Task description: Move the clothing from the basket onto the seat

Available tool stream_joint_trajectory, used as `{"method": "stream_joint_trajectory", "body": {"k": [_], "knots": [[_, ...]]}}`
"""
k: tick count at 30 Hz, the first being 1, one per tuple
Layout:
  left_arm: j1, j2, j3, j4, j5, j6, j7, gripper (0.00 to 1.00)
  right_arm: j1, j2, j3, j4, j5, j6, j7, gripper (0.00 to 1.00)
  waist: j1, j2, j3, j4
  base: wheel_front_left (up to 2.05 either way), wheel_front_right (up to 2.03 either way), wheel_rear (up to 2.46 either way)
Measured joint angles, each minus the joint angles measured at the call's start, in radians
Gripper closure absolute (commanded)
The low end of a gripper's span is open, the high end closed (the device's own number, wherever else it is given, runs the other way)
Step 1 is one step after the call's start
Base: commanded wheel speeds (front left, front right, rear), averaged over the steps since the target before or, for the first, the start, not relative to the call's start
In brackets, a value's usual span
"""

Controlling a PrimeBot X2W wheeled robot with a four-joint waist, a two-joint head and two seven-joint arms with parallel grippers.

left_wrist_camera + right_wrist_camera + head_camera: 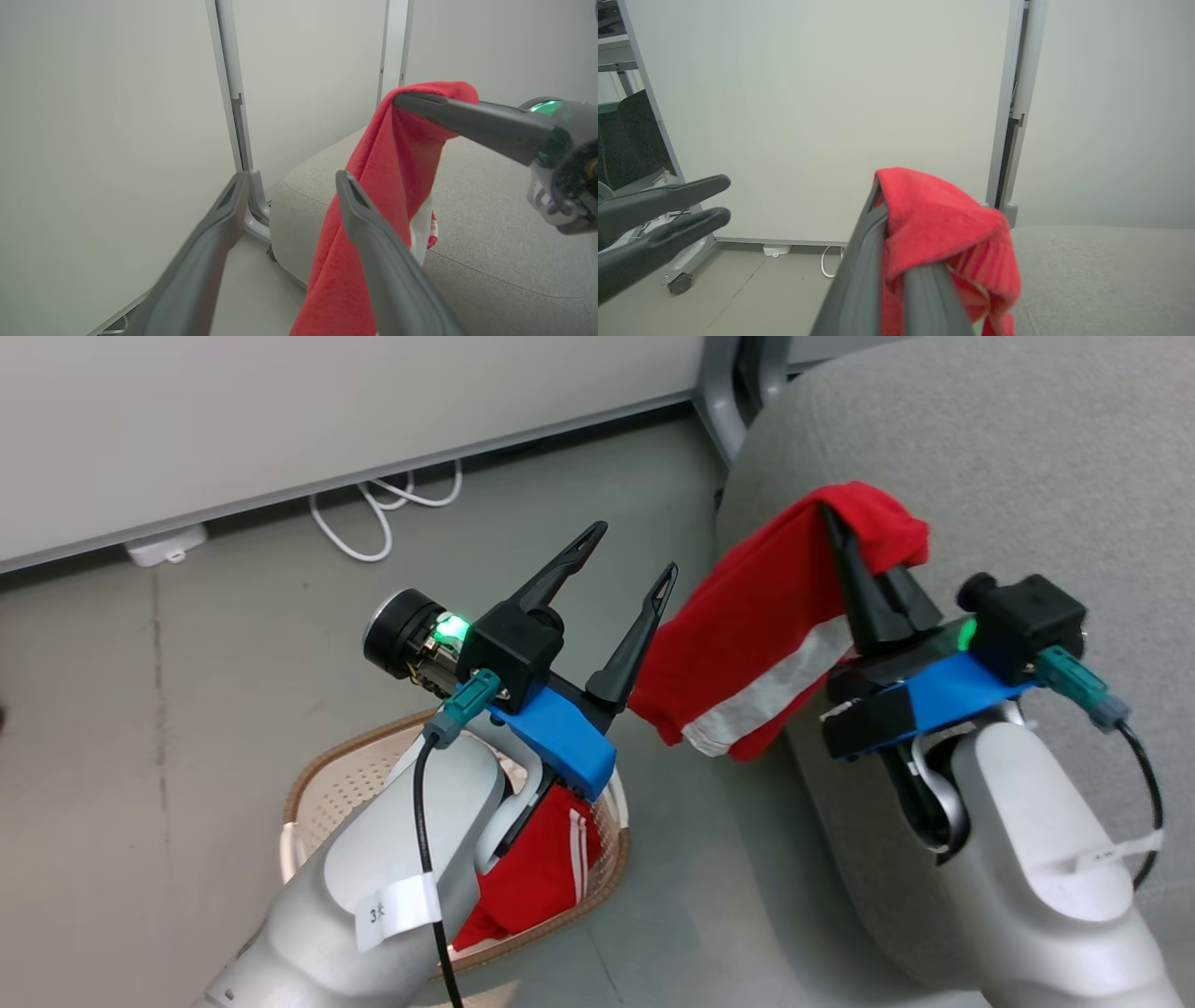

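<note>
Pinching the clothing between pressed-together fingers, the right gripper holds it draped over the left edge of the seat, so carry it well inward before release, while the left gripper, spread and empty, hovers over the floor beyond the basket, in which more red fabric lies.

Office-like test space — white partition panels on castors, cable along grey floor.

right fingers clamp clothing | seat apparently just below
</note>
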Motion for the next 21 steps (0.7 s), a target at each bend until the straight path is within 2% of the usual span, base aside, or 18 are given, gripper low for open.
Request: {"method": "stream_joint_trajectory", "body": {"k": [14, 21], "knots": [[-0.002, 0.0, -0.061, -0.004, 0.019, -0.01, 0.003, 0.0, 0.125, -0.017, -0.183, -0.114, -0.013, 0.0, 0.0, 1.0, 0.0, 0.0, 0.046, -0.14, 0.0, 0.0, 0.0], [0.006, -0.011, -0.105, 0.0, 0.023, -0.021, 0.012, 0.0, 0.187, -0.012, -0.238, -0.148, -0.019, 0.0, 0.0, 1.0, 0.0, 0.0, 0.052, -0.184, 0.0, 0.0, 0.0]]}}
